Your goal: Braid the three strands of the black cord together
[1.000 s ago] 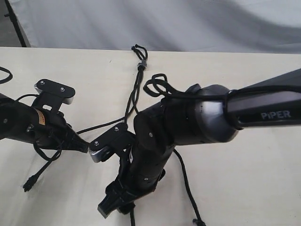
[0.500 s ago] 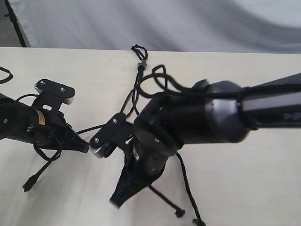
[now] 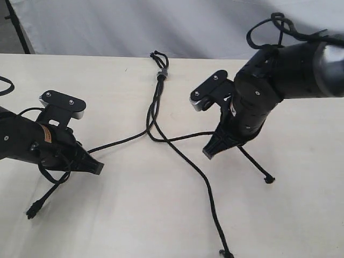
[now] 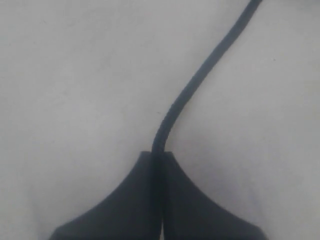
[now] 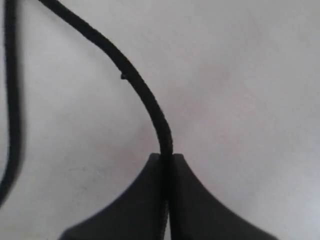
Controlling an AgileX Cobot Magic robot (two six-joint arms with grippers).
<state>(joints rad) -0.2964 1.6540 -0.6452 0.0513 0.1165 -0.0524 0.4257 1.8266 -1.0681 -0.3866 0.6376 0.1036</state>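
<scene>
The black cord lies on the pale table, its grey band (image 3: 161,73) at the far middle, with a short twisted length below it. From there the three strands part. The left strand (image 3: 118,142) runs to my left gripper (image 3: 100,168), which is shut on it; the left wrist view shows this strand (image 4: 200,75) leaving the closed tips (image 4: 159,152). The right strand (image 3: 185,137) runs to my right gripper (image 3: 208,153), shut on it (image 5: 166,156), and its knotted tail (image 3: 269,179) trails behind. The middle strand (image 3: 188,163) lies loose, running toward the near edge.
A white cloth hangs behind the table's far edge (image 3: 80,55). The right arm's glossy cable loop (image 3: 279,24) sticks up at the top right. Another black cord end (image 3: 33,209) lies beside the left arm. A second strand (image 5: 12,100) shows in the right wrist view.
My right gripper closed on a strand and swung from the near middle to the right, drawing that strand out sideways. The left arm has not moved.
</scene>
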